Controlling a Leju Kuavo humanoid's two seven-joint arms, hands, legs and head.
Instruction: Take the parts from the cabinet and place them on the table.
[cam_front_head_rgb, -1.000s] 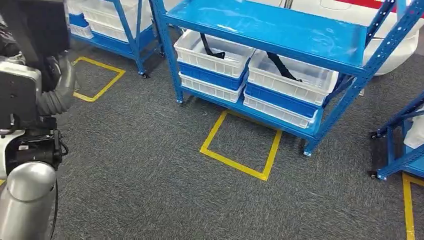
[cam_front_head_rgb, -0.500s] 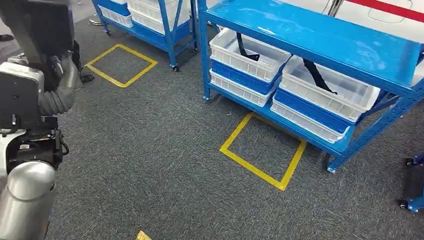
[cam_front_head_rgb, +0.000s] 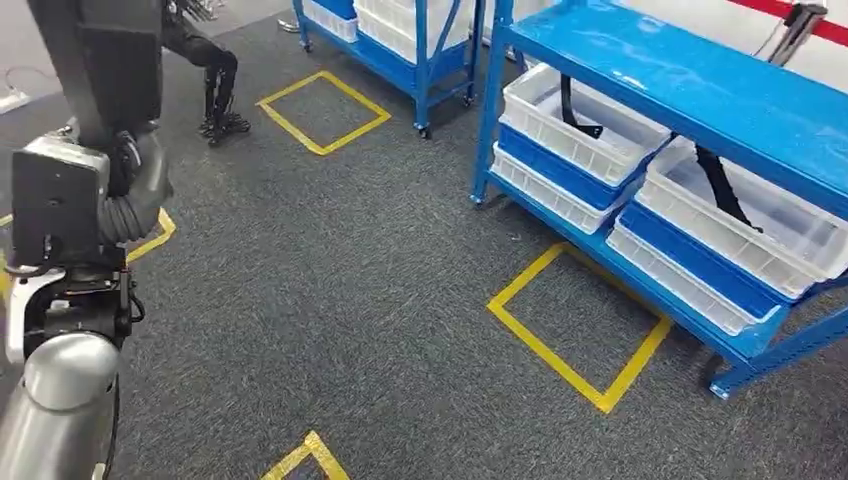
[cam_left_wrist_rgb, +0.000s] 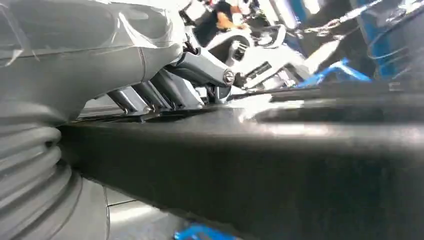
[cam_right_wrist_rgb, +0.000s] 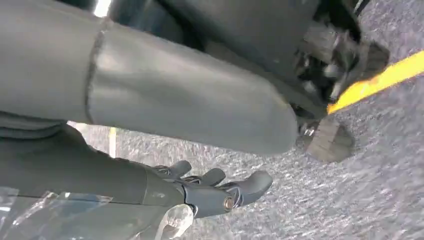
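Note:
My left hand (cam_front_head_rgb: 118, 190) is raised at the left of the head view and grips a large black part (cam_front_head_rgb: 100, 55) that rises above it. In the left wrist view the same black part (cam_left_wrist_rgb: 250, 165) runs across the picture with the fingers (cam_left_wrist_rgb: 165, 87) closed over it. My right hand (cam_right_wrist_rgb: 210, 192) hangs low over the carpet, fingers apart and holding nothing. The blue cabinet (cam_front_head_rgb: 690, 85) stands at the right. Its lower shelf carries white bins (cam_front_head_rgb: 540, 110) (cam_front_head_rgb: 790, 235), each holding a black strap-like part (cam_front_head_rgb: 572, 100) (cam_front_head_rgb: 720, 185).
Grey carpet with yellow tape squares (cam_front_head_rgb: 575, 330) (cam_front_head_rgb: 320, 110) and a tape corner (cam_front_head_rgb: 305, 455) near my feet. A second blue rack (cam_front_head_rgb: 420, 45) with bins stands at the back. Dark legs of a figure (cam_front_head_rgb: 215, 85) stand beside the far square.
The camera has turned: the cabinet and tape squares have slid right and downward in the picture. My left arm still holds the black part raised in the same pose.

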